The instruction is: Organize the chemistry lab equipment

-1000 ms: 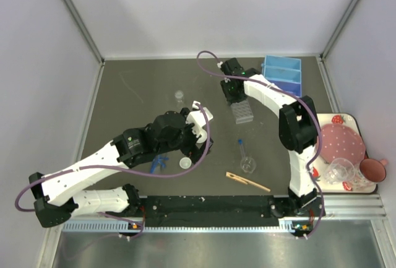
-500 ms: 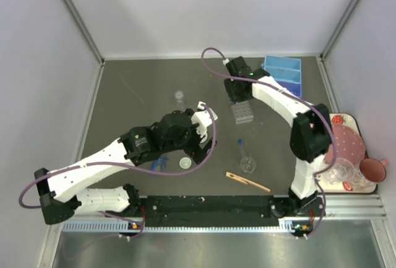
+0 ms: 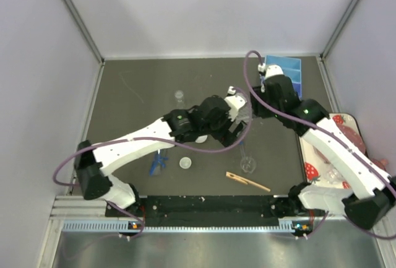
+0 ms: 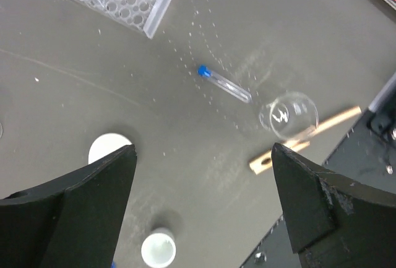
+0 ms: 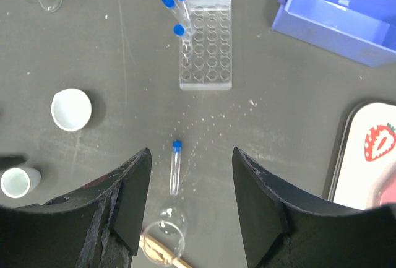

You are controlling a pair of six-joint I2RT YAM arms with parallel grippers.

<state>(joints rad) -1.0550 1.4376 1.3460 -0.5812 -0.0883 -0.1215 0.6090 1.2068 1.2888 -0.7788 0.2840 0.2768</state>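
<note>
Left fingers [image 4: 80,206] spread empty above loose blue-capped tube [image 4: 224,84], right fingers [image 5: 117,212] parted empty, three tubes [image 5: 180,5] in rack [image 5: 209,54]

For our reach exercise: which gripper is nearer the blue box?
Right. The right gripper hangs just left of the blue box; the left gripper is farther left still.
</note>
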